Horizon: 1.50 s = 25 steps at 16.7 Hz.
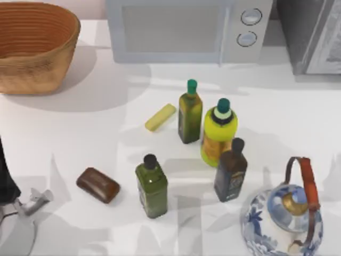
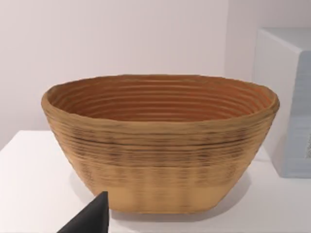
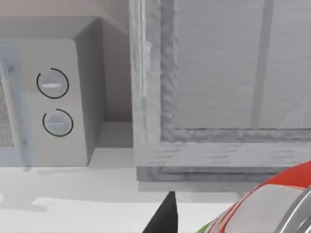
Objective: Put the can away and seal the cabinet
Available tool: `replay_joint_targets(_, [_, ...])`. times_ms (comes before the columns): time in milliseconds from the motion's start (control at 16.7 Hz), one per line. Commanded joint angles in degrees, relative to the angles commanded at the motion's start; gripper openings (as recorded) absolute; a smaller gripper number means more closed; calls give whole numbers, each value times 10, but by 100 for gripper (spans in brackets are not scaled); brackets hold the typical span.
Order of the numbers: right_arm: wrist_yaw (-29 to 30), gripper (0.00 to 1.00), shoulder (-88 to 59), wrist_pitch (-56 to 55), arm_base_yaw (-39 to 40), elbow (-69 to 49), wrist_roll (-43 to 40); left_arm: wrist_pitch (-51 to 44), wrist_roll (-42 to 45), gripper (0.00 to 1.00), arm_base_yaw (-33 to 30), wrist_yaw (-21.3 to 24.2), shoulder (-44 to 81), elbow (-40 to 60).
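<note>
A: Right wrist view puts the small red-and-white drinks can with its green band and silver top (image 3: 272,204) very close to the camera, in front of the large dark grey streaked cabinet (image 3: 150,97) and facing its lighter framed door panel (image 3: 218,73).

B: Is the right gripper (image 3: 167,213) clamped on it?

A: I cannot tell. One dark fingertip shows beside the can; contact is hidden. The door looks closed from here.

B: How would the can handle?

A: My guess is light, rigid, with smooth, slippery thin walls that dent if squeezed. Best taken across the mid-body, upright.

B: And the left arm?

A: Its gripper (image 2: 90,218) is well left of the cabinet, facing the woven brown basket (image 2: 160,145); I cannot tell how its fingers stand.

B: The surroundings?

A: A smooth white table (image 1: 80,138) against a pale wall. The white microwave with two round knobs (image 1: 186,29) stands just left of the cabinet.
</note>
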State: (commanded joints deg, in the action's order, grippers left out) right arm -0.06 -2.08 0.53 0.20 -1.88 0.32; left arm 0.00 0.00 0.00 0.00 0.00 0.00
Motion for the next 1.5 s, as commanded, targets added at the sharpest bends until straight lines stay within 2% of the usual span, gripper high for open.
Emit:
replay_joint_targets(180, [-3, 0, -70, 12, -1, -73, 5, 0, 0, 100, 0, 0, 0, 0])
replay_joint_targets(360, [-1, 0, -171, 31, -2, -198, 14, 0, 0, 100, 0, 0, 0, 0])
replay_joint_targets(900, [46, 0, -517, 124, 42, -730, 28, 0, 0, 100, 0, 0, 0, 0])
replay_joint_targets(1080, [72, 0, -619, 169, 69, -868, 21, 0, 0, 100, 0, 0, 0, 0])
replay_joint_targets(1260, [96, 0, -697, 211, 91, -951, 14, 0, 0, 100, 0, 0, 0, 0])
replay_joint_targets(1500, [112, 0, -741, 238, 104, -981, 8, 0, 0, 100, 0, 0, 0, 0])
